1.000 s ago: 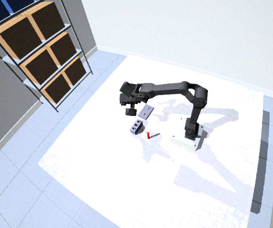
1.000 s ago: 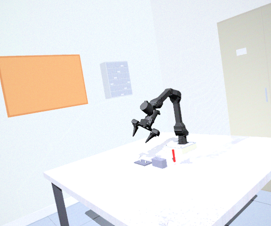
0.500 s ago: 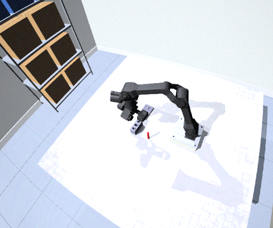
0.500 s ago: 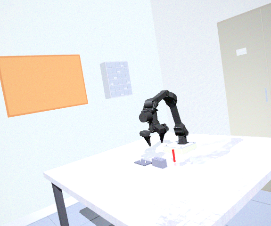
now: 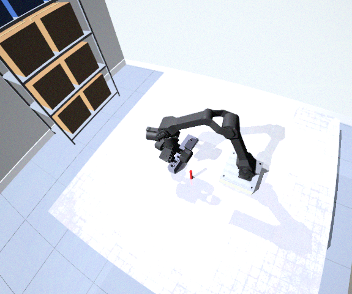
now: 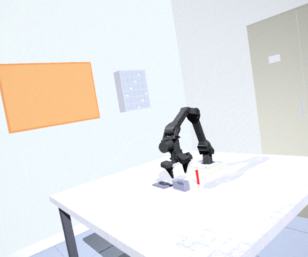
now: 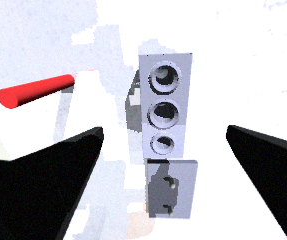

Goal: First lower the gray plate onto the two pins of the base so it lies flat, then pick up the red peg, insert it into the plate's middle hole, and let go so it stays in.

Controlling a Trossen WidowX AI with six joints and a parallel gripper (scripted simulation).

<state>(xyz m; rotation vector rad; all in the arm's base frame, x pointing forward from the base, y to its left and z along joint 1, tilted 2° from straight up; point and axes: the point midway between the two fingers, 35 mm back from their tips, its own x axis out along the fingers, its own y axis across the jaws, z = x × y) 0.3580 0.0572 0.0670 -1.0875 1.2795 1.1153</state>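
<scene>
The gray plate (image 5: 176,167) (image 6: 181,186) (image 7: 182,97) is a thick block with three round holes in a row, two larger and one smaller. It rests on the table, holes up, beside the base. The base (image 5: 189,142) (image 6: 157,184) (image 7: 187,190) is a thin flat slab with two short upright pins, both bare. The red peg (image 5: 191,174) (image 6: 197,176) (image 7: 38,90) stands upright on the other side of the plate. My gripper (image 6: 179,174) (image 7: 163,131) is wide open and empty. It hangs above the plate, pointing down, with the plate between the fingers in the wrist view.
The arm's own pale mounting block (image 5: 237,180) (image 6: 210,169) stands behind the peg. The arm partly covers the base and the plate in the top view. A shelf rack with boxes (image 5: 71,76) stands beyond the white table (image 5: 138,221) (image 6: 148,212).
</scene>
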